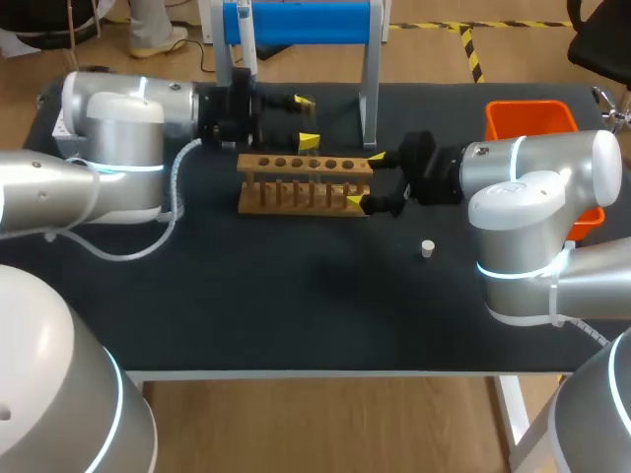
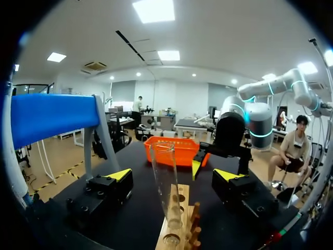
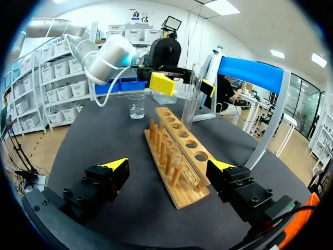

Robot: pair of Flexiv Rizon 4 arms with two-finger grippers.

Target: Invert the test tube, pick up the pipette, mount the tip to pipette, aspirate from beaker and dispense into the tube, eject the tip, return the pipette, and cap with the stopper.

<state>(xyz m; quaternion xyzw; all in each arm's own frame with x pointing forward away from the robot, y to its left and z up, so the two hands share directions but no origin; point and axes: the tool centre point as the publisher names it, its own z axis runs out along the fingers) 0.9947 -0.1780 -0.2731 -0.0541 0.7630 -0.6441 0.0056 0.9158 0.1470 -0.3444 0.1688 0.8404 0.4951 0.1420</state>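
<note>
Your right tool (image 3: 169, 165): fingers spread wide, nothing gripped, wooden rack (image 3: 179, 156) lying lengthwise ahead between yellow tips. Rack sits on dark desk (image 3: 99, 140); holes along top, pegs along side. Test tube (image 3: 190, 99) stands in hole at rack's far end, slightly tilted. Your left tool (image 3: 183, 84) beyond, one yellow tip either side of tube; contact unclear. Beaker (image 3: 137, 107) on desk near rack's far end, apart from it.

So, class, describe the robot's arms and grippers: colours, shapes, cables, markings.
The left arm and right arm are silver-white rounded tubes with thin glowing pale-blue rings and black wrists. A pale hose loops off the left arm. The left gripper and right gripper have black blocky fingers with yellow wedge tips.
</note>
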